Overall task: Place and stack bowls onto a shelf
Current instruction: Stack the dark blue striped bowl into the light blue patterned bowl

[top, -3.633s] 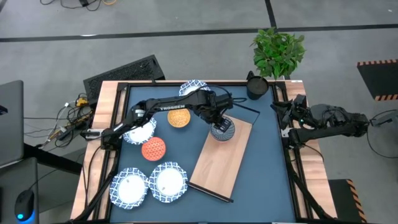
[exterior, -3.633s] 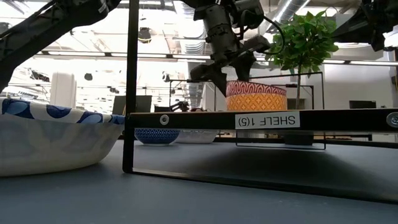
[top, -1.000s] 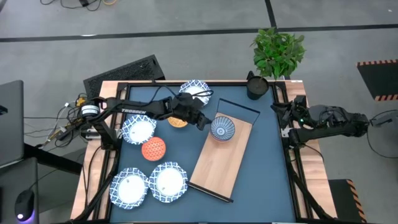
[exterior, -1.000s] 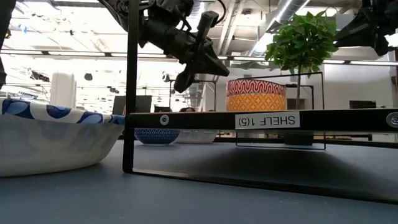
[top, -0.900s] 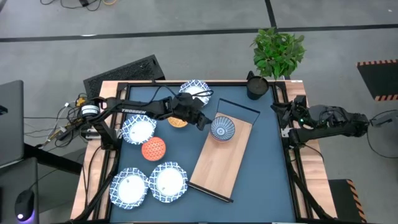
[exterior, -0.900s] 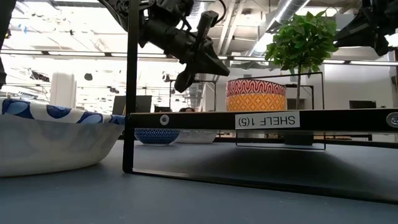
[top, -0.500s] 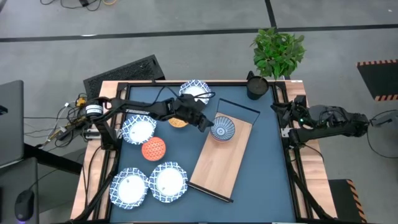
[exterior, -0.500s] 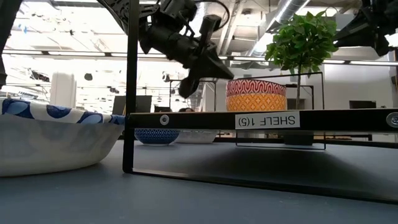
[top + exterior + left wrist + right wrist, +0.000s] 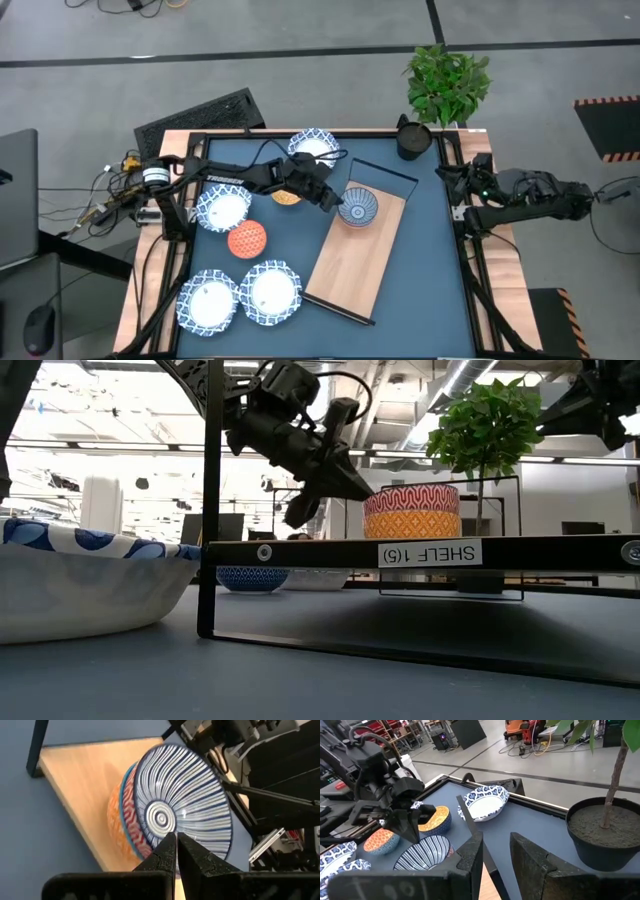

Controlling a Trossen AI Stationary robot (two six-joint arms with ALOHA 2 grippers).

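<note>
A bowl (image 9: pixel 358 207), blue-striped inside and red-orange patterned outside (image 9: pixel 412 512), stands upright on the far end of the light-wood shelf (image 9: pixel 355 262). My left gripper (image 9: pixel 336 203) is shut and slants down toward this bowl from the table's left, its tips (image 9: pixel 368 493) at the rim. In the left wrist view the shut tips (image 9: pixel 176 836) show in front of the bowl's inside (image 9: pixel 180 805). My right gripper (image 9: pixel 496 851) waits open at the table's right edge (image 9: pixel 456 186), holding nothing. My left gripper has its shut fingertips at the bowl's rim (image 9: pixel 372 490) on the side facing the table's left, slanting down from that side. I cannot tell whether they touch the rim. The bowl rests upright on the shelf.
On the table left of the shelf lie an orange bowl (image 9: pixel 285 194), a blue patterned one (image 9: pixel 222 208), a red-orange one (image 9: pixel 247 239) and two wide white ones (image 9: pixel 208 303) (image 9: pixel 270 293). Another white bowl (image 9: pixel 313 145) sits at the far side. A dark pot (image 9: pixel 411 140) and plant (image 9: pixel 447 82) stand far right.
My left gripper has shut and moved a little, its tips now at the rim of the bowl on the shelf. The bowl has stayed in place.
</note>
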